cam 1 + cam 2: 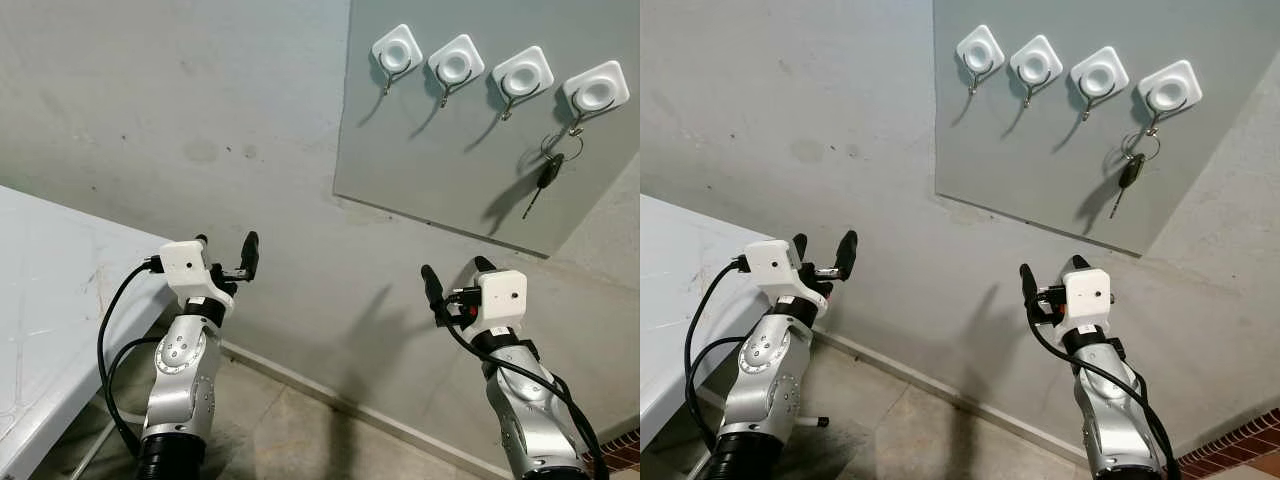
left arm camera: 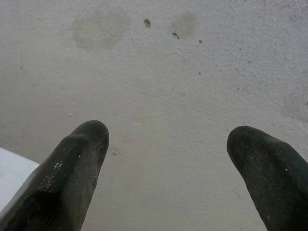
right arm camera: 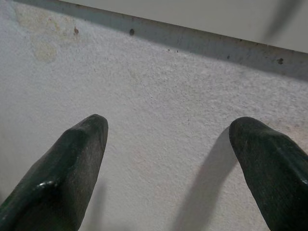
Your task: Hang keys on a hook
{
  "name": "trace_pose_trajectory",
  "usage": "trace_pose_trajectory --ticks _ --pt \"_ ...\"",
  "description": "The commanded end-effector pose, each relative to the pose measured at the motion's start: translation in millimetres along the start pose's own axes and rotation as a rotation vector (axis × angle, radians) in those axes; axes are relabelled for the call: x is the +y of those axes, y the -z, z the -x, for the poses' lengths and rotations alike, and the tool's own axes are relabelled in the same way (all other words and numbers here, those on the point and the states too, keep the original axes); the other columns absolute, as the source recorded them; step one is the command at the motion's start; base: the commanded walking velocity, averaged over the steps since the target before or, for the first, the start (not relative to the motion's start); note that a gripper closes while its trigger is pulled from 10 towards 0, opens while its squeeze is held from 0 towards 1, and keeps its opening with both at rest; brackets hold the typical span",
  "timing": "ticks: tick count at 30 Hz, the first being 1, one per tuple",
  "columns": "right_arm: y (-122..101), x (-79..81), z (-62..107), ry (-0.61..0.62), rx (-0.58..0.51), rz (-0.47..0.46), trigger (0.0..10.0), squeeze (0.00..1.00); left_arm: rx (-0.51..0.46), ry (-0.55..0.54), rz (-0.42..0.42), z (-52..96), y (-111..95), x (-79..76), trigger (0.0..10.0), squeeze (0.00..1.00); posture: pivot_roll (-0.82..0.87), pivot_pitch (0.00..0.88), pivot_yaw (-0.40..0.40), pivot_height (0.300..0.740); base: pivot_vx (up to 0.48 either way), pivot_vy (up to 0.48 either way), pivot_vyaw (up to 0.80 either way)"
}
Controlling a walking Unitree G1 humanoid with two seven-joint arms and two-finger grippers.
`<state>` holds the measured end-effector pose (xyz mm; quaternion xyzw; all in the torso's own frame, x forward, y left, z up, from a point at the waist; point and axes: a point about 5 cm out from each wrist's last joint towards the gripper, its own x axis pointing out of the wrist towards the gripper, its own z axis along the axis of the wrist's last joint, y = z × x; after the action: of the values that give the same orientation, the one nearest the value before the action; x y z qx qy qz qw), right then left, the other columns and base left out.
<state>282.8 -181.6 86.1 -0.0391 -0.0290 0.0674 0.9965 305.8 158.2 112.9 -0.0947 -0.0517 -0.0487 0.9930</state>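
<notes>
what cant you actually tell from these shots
- Keys on the rightmost hook: too small in both eye views to count them or see how the ring sits.
- Table: cut off by the left edge of the eye views.
- Left gripper and right gripper: both open and empty; the wrist views face bare wall, so neither shows the hooks.

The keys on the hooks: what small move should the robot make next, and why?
Probably none toward the keys: they already hang from the rightmost hook. Both the left gripper and right gripper are open, empty and well below the board, so I would just lower the arms.
</notes>
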Motion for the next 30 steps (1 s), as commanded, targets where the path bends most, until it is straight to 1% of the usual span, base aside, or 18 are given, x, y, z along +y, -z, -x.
trace_pose_trajectory --ticks 1,15,18,30 --pt "-9.4 -2.5 -2.4 0.0 -0.035 0.008 10.0 0.0 -0.01 0.011 -0.007 -2.0 -4.0 -2.7 10.0 0.0 -0.02 0.0 -0.032 0.74 0.0 0.0 0.8" --pt "-8.4 -0.6 0.0 -0.014 -0.033 0.005 10.0 0.0 -0.002 0.02 -0.01 -0.6 -2.7 -3.8 10.0 0.0 -0.02 0.0 -0.03 0.74 0.0 0.0 0.8" --pt "-8.4 -0.2 0.7 -0.014 -0.035 0.003 10.0 0.0 -0.002 0.027 -0.021 -0.3 -2.8 -4.2 10.0 0.0 -0.02 0.0 -0.029 0.74 0.0 0.0 0.8" --pt "-7.3 2.4 5.5 -0.012 -0.036 -0.013 10.0 0.0 0.001 0.051 -0.021 5.2 -1.0 -13.4 10.0 0.0 -0.02 0.0 -0.025 0.74 0.0 0.0 0.8"
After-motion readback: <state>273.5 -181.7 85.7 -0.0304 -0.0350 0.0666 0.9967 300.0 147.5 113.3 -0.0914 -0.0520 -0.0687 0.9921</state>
